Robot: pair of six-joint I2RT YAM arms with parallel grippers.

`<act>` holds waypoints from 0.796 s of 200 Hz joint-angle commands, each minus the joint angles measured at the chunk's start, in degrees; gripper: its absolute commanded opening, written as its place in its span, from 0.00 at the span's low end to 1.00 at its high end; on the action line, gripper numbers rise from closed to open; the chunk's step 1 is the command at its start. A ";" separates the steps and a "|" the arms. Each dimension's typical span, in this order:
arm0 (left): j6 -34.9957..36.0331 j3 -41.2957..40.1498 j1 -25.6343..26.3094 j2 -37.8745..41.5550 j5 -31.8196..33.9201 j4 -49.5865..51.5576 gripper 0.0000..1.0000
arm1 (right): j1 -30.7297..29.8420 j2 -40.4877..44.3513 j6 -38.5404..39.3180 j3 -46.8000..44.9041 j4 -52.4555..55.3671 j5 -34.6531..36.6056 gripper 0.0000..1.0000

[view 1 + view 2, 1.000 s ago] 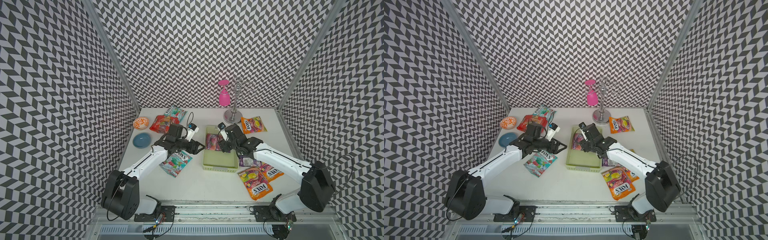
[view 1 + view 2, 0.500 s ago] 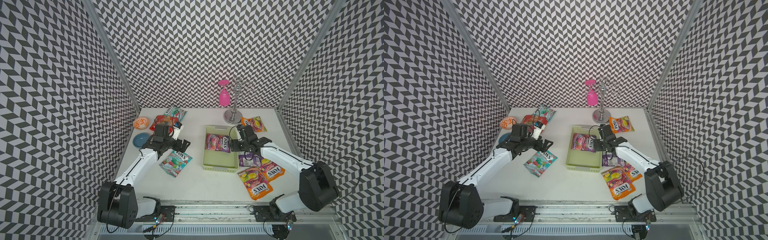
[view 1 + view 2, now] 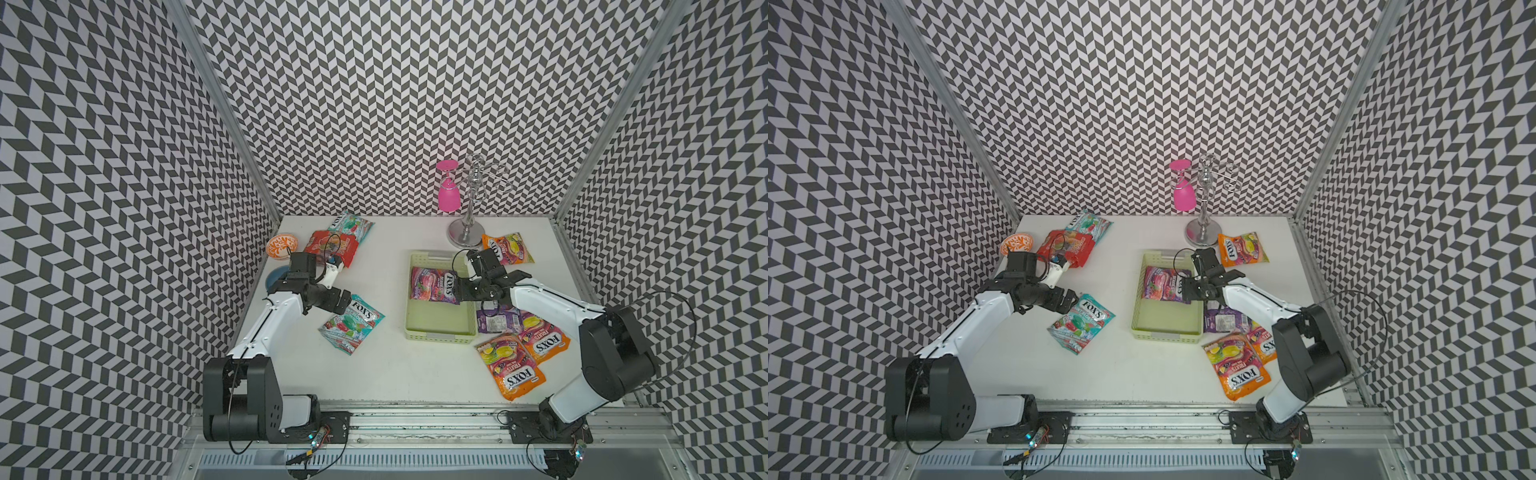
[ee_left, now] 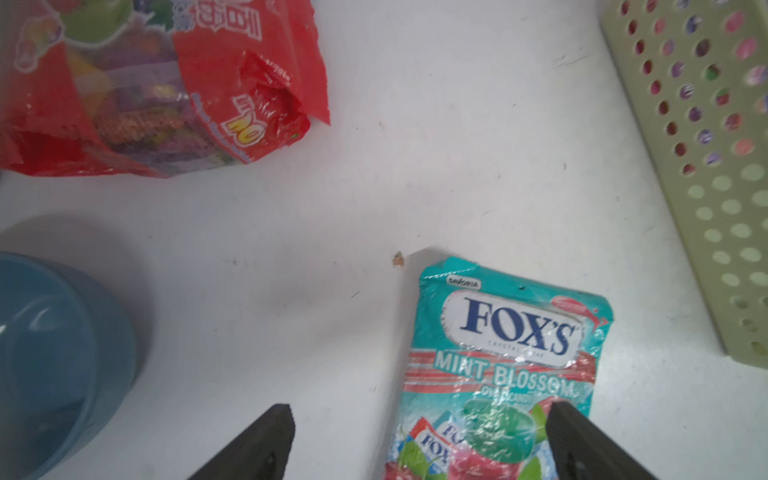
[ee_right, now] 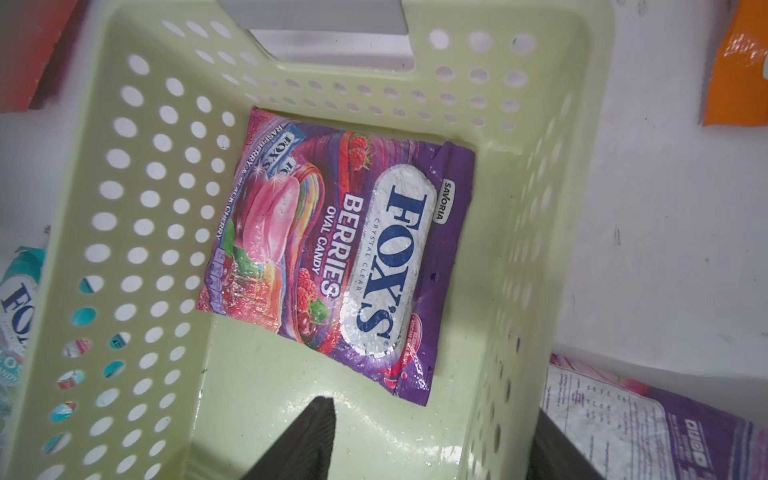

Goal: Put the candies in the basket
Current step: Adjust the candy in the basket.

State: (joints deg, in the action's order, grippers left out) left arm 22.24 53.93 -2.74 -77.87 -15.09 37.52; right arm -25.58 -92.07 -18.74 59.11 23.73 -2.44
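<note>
Left gripper (image 3: pixel 345 300), spread wide, over far end of teal bag (image 3: pixel 353 326); right gripper (image 3: pixel 460 289), apart, just right of purple bag (image 3: pixel 432 284) in basket (image 3: pixel 440 332).

Showing bright colours against black-and-white chevron walls (image 3: pixel 374 83) and plain white table (image 3: pixel 395 374).
Showing pale green basket (image 3: pixel 440 337) with round-hole sides, purple-pink berry bag (image 3: pixel 432 284), teal mint bag (image 3: pixel 353 326) with red stripes, red bag (image 3: pixel 332 243), orange fruit bags (image 3: pixel 510 368), orange-white patterned bowl (image 3: pixel 281 246), blue bowl (image 3: pixel 275 277), pink glass (image 3: pixel 449 198).
</note>
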 commanded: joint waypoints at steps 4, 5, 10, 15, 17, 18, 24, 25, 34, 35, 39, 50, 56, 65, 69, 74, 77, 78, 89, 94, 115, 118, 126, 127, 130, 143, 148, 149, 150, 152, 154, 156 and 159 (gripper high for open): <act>9.47 3.23 -4.74 -1.55 -4.78 7.07 0.99 | 0.40 -0.20 1.45 1.69 -2.25 0.65 0.69; 9.61 3.34 -4.82 -1.66 -4.95 7.19 0.99 | 0.38 -0.16 1.44 1.70 -2.18 0.71 0.69; 10.70 3.58 -5.47 -2.22 -5.70 7.95 0.98 | 0.49 0.08 1.56 1.77 -1.89 0.82 0.69; 11.67 3.71 -6.02 -2.85 -6.68 8.72 0.98 | 0.59 0.39 1.65 1.80 -1.89 0.98 0.69; 12.12 3.72 -6.24 -3.07 -7.12 8.98 0.97 | 0.61 0.55 1.73 1.73 -1.87 1.02 0.69; 12.30 3.77 -6.36 -3.21 -7.31 9.11 0.97 | 0.62 0.65 1.71 1.72 -1.86 0.98 0.69; 13.21 3.64 -6.90 -3.80 -8.15 9.58 0.96 | 0.82 1.08 1.72 1.58 -1.86 1.07 0.69; 13.37 3.59 -6.95 -3.97 -8.26 9.68 0.97 | 0.85 1.14 1.75 1.56 -1.90 1.05 0.69; 15.10 3.09 -7.25 -4.93 -9.33 10.20 0.95 | 1.04 1.97 1.84 1.37 -1.77 1.25 0.69; 15.19 3.01 -7.27 -5.06 -9.42 10.25 0.95 | 1.05 2.02 1.85 1.32 -1.80 1.27 0.69; 15.96 2.69 -7.41 -5.62 -9.70 10.20 0.95 | 1.13 2.49 1.93 1.19 -1.68 1.29 0.69; 17.26 1.62 -7.52 -6.76 -10.47 9.67 0.95 | 1.37 3.70 1.94 0.73 -1.49 1.41 0.69; 17.85 1.13 -7.53 -7.41 -10.69 9.44 0.94 | 1.49 4.33 1.90 0.34 -1.39 1.30 0.69; 18.77 0.83 -7.50 -8.44 -11.70 9.40 0.93 | 1.59 5.32 1.88 -0.24 -1.18 1.16 0.69; 19.23 0.69 -7.47 -8.86 -12.02 9.31 0.93 | 1.67 5.65 1.90 -0.50 -1.10 1.14 0.69; 19.68 0.57 -7.54 -9.40 -12.27 9.10 0.93 | 1.68 6.16 1.91 -0.78 -1.03 1.09 0.69; 19.85 0.48 -7.46 -9.73 -12.37 8.95 0.93 | 1.68 6.38 1.89 -0.98 -0.97 1.08 0.69; 19.90 0.48 -7.50 -9.79 -12.39 8.87 0.93 | 1.68 6.47 1.92 -1.00 -0.92 1.06 0.69; 20.32 0.30 -7.52 -10.97 -12.76 7.69 0.92 | 1.69 7.50 2.05 -1.65 -0.72 1.03 0.70; 20.30 0.35 -7.50 -11.54 -12.81 7.11 0.92 | 1.73 7.92 2.15 -1.87 -0.49 1.09 0.70; 20.33 0.89 -7.40 -14.86 -14.02 6.34 0.90 | 2.01 10.17 2.22 -3.15 0.48 1.31 0.70; 20.38 0.97 -7.30 -15.39 -14.20 6.45 0.90 | 2.02 10.45 2.15 -3.24 0.52 1.34 0.70; 20.66 1.26 -7.26 -16.64 -14.59 6.64 0.88 | 2.19 11.37 2.30 -3.76 0.52 1.28 0.70; 20.65 1.26 -7.18 -16.80 -14.65 6.62 0.88 | 2.24 11.55 2.30 -3.84 0.53 1.28 0.70; 20.72 1.33 -7.19 -17.18 -14.76 6.62 0.87 | 2.37 12.12 2.37 -4.05 0.53 1.29 0.70; 20.53 1.15 -7.03 -18.39 -15.13 6.10 0.85 | 2.88 13.95 2.71 -4.89 0.68 1.36 0.70; 20.33 1.14 -6.99 -18.74 -15.21 5.91 0.84 | 3.12 14.50 2.78 -5.09 0.83 1.54 0.70; 20.23 1.12 -7.00 -18.87 -15.22 5.82 0.83 | 3.19 14.61 2.81 -5.16 0.81 1.59 0.70; 20.18 1.10 -6.96 -18.88 -15.27 5.81 0.83 | 3.35 14.99 2.76 -5.26 0.91 1.68 0.70; 20.09 1.03 -6.93 -18.99 -15.33 5.81 0.83 | 3.48 15.21 2.75 -5.42 1.00 1.83 0.70; 20.05 1.01 -6.88 -19.08 -15.50 5.88 0.82 | 3.55 15.41 2.75 -5.46 1.03 1.91 0.70; 20.04 1.00 -6.91 -19.19 -15.63 5.90 0.81 | 3.79 15.78 2.81 -5.64 1.02 2.05 0.70; 20.04 0.93 -6.84 -19.40 -15.78 5.83 0.80 | 4.04 16.19 2.80 -5.83 1.01 2.06 0.70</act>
State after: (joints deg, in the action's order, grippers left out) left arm 41.74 54.78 -9.89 -96.14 -28.45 44.23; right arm -23.14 -79.92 -16.78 54.63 24.99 -1.67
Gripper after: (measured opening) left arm 0.835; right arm 0.701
